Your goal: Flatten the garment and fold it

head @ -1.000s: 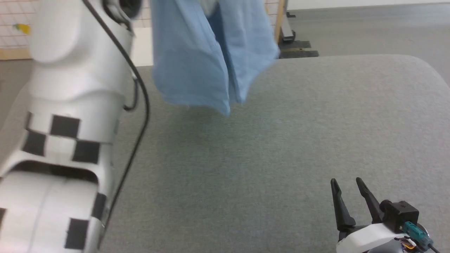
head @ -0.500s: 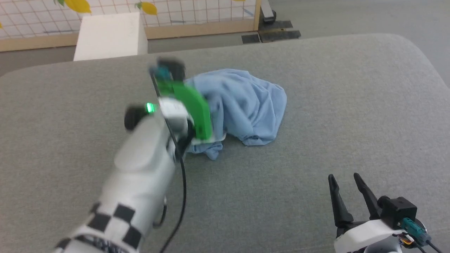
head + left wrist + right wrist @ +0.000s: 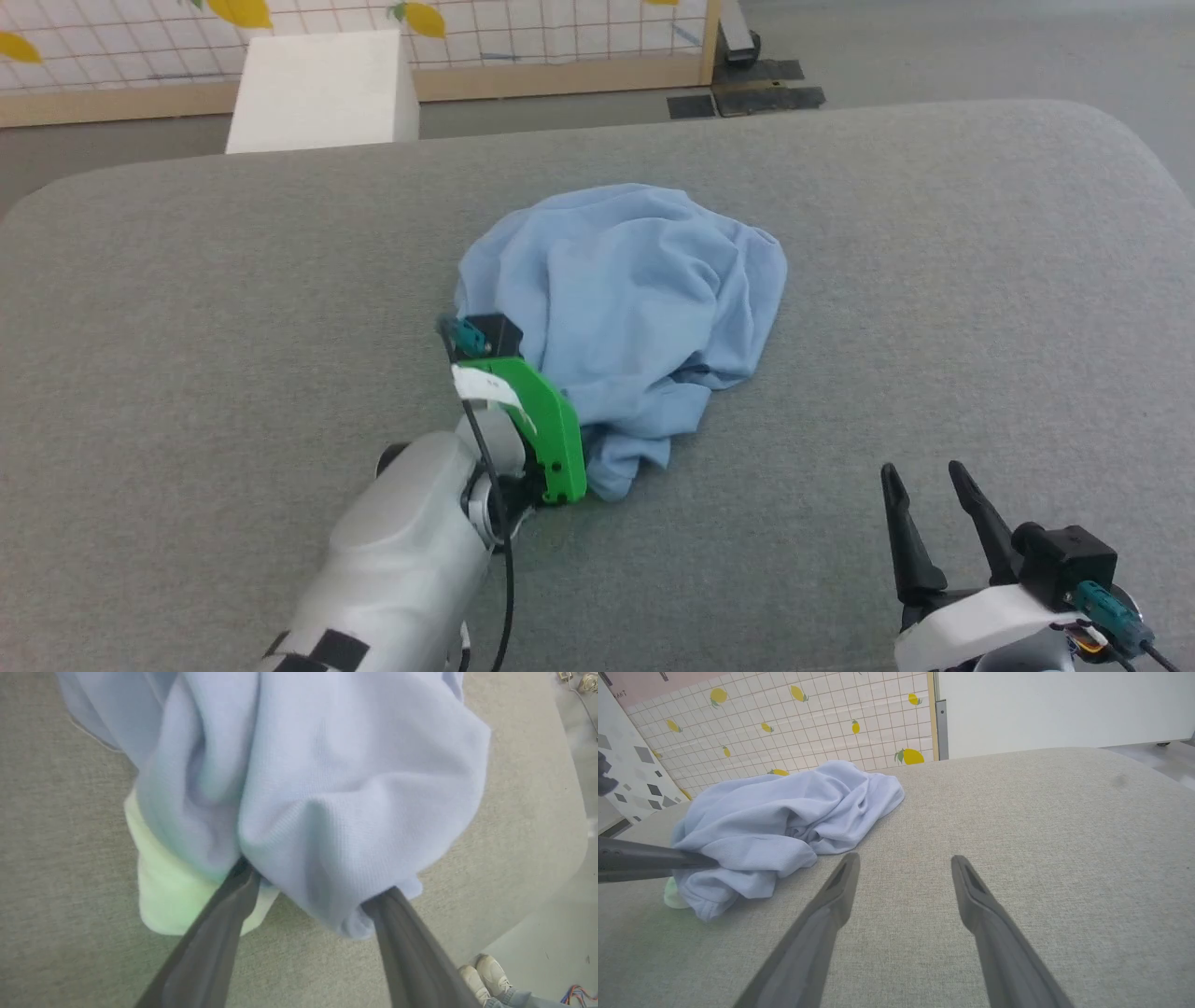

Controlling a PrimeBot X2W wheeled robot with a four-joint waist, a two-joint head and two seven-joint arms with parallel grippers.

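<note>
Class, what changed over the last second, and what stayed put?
The light blue shirt, which hung high in the air, came down into a heap on the grey table. The left claw opened, letting it go, tips among its folds. The right claw stayed open, idle.

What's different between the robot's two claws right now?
The left gripper pokes its fingertips into the blue shirt; the right gripper is apart from it, over the grey table. The left gripper has a green mount, the right gripper a white mount. Both have dark fingers spread open.
</note>
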